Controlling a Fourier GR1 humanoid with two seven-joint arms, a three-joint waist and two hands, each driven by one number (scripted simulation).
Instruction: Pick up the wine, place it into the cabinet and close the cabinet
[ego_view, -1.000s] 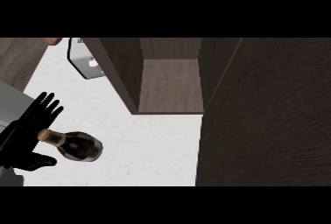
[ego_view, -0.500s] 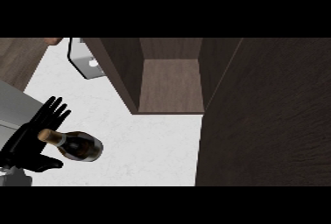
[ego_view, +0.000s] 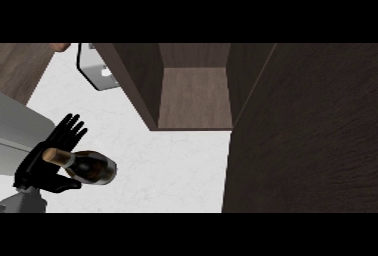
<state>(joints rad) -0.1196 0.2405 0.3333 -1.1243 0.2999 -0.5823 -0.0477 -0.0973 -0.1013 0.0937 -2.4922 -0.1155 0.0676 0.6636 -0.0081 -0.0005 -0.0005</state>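
1. Wine (ego_view: 92, 167): one dark bottle with a tan cork end, seen from above at the lower left of the head view, over the white tabletop (ego_view: 170, 165). It sits well apart from the cabinet and is not yet inside it.
2. Left hand (ego_view: 46, 165): black, beside and partly behind the bottle's neck, fingers (ego_view: 70, 127) straight and spread upward, thumb low. I cannot make out any curl round the glass; I judge it is set alongside the neck so it can close on it.
3. Right hand: not in view from here.
4. Cabinet (ego_view: 193, 95): dark wood, open, its bare shelf floor showing at top centre. I judge it stands open to receive the bottle.
5. Cabinet door (ego_view: 310, 140): a broad dark panel filling the right side, swung outward; I would shut it last.
6. Grey bracket-like fitting (ego_view: 100, 75): upper left, purpose unclear.
7. Labels and writing: none readable on the bottle or anywhere else.
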